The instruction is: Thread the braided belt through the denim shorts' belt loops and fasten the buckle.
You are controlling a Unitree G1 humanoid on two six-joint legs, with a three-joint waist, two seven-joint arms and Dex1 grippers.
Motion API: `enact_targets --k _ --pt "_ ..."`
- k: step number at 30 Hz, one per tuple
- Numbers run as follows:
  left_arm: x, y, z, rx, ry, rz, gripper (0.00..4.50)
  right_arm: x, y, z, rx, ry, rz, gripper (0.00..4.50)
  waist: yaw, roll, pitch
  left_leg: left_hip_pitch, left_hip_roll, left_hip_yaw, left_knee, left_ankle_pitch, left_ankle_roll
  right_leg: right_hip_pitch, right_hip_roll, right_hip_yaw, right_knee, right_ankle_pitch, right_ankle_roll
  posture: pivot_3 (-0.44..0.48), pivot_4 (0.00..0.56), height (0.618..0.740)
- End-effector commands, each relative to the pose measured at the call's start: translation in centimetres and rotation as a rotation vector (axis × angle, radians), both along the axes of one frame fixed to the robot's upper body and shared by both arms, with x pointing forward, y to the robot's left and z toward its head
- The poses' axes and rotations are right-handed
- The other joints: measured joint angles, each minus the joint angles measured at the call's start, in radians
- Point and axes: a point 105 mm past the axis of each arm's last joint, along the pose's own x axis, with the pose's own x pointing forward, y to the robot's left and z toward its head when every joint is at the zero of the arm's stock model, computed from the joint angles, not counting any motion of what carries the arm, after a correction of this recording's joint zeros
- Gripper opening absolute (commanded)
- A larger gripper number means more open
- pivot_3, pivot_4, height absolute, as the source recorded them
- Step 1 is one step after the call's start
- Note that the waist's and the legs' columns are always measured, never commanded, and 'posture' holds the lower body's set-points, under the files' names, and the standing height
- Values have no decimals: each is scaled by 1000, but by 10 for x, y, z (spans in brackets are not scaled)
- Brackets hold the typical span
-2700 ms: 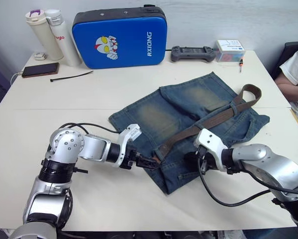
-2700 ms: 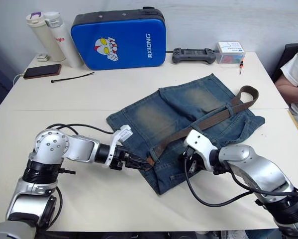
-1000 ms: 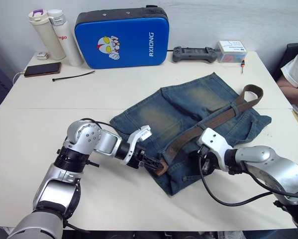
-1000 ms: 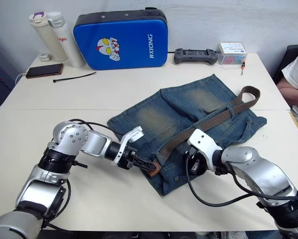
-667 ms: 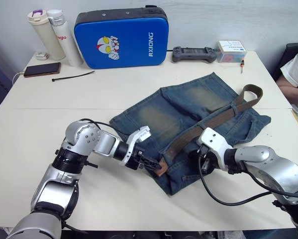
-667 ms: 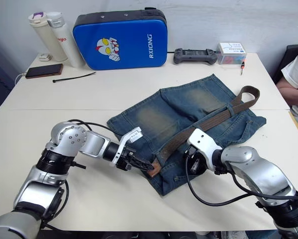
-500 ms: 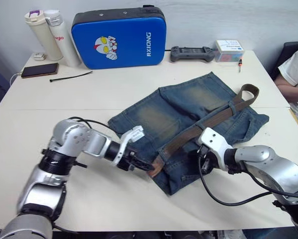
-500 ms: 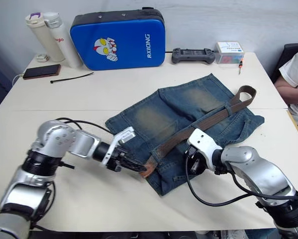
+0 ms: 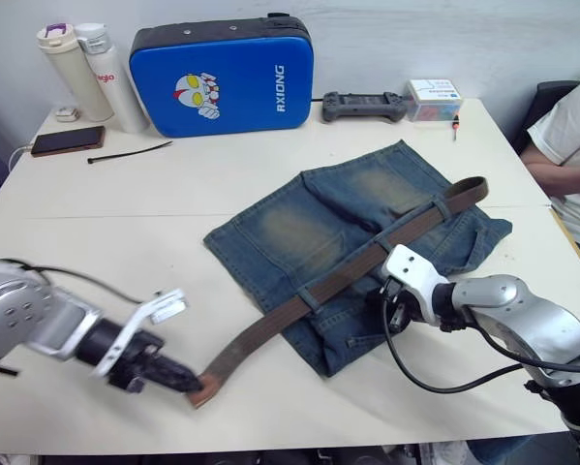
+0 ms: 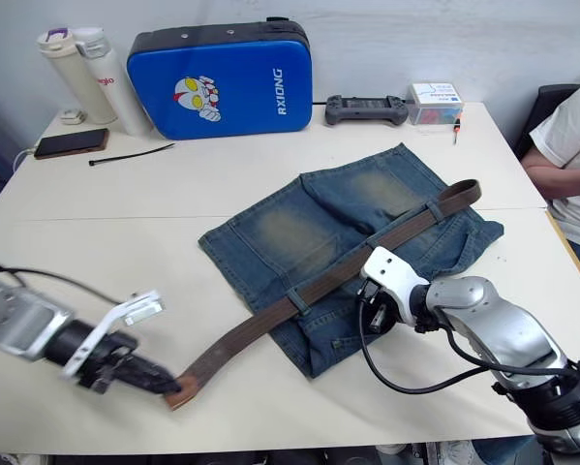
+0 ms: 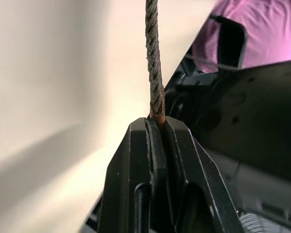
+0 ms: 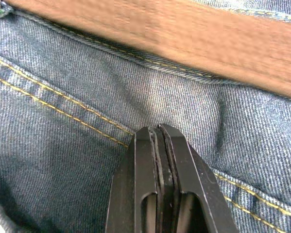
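The denim shorts (image 9: pixel 348 208) lie flat mid-table. The braided belt (image 9: pixel 270 325) runs slantwise across the waistband, under a belt loop (image 9: pixel 306 297) and another (image 9: pixel 442 205) near its far end. My left gripper (image 9: pixel 193 384) is shut on the belt's tan end, near the table's front left, well clear of the shorts. In the left wrist view the strap (image 11: pixel 153 58) rises edge-on from the closed fingers. My right gripper (image 9: pixel 390 315) is shut, its tips pressed on the denim (image 12: pixel 87 160) just below the belt (image 12: pixel 184 34). I cannot make out the buckle.
At the back stand a blue case (image 9: pixel 222 73), two bottles (image 9: pixel 76 63), a phone (image 9: pixel 59 142), a black cable tie (image 9: pixel 130 152), a game controller (image 9: pixel 362 102) and a small box (image 9: pixel 435 97). A person's arm (image 9: pixel 561 155) is at the right edge.
My left gripper closed on the belt's tan end and pulled it left and toward the table's front, drawing the strap out through the loops. The right gripper stayed on the shorts.
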Motion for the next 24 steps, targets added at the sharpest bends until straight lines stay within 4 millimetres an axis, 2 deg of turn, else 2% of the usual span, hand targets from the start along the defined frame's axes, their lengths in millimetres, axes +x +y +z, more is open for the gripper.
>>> enact_targets --k 1,7,10,14,20,24 --pt "0 31 5 94 -37 90 24 5 -8 -10 -37 24 -31 0 -4 -1 -1 0 0 0 -1 0 0 0 0 0 0 0 -1 0 150 740" --pt "-15 64 10 144 -30 198 24 9 1 -9 -27 24 22 0 -10 -2 -1 2 0 1 -8 0 0 -1 -1 0 -1 0 -3 0 150 740" --pt "-24 72 9 155 -25 223 24 11 5 -8 -23 25 44 0 -18 -2 -1 3 0 1 -11 1 -1 -2 -1 0 -1 -1 -4 0 150 740" --pt "-31 93 14 189 -48 287 24 12 9 -8 -26 25 59 0 -20 -2 -1 4 1 1 -13 1 -2 -3 -1 -1 -1 -1 -6 0 150 740" --pt "-38 99 16 168 -57 265 24 11 11 -9 -24 34 70 0 -26 -2 -1 4 1 1 -14 1 -2 -3 -1 -1 -1 -1 -7 0 150 740" --pt "-33 119 4 278 -184 186 24 10 10 -7 -21 29 67 0 -30 -1 -1 4 1 1 -15 1 -2 -3 -1 -1 -2 -1 -7 0 150 740"
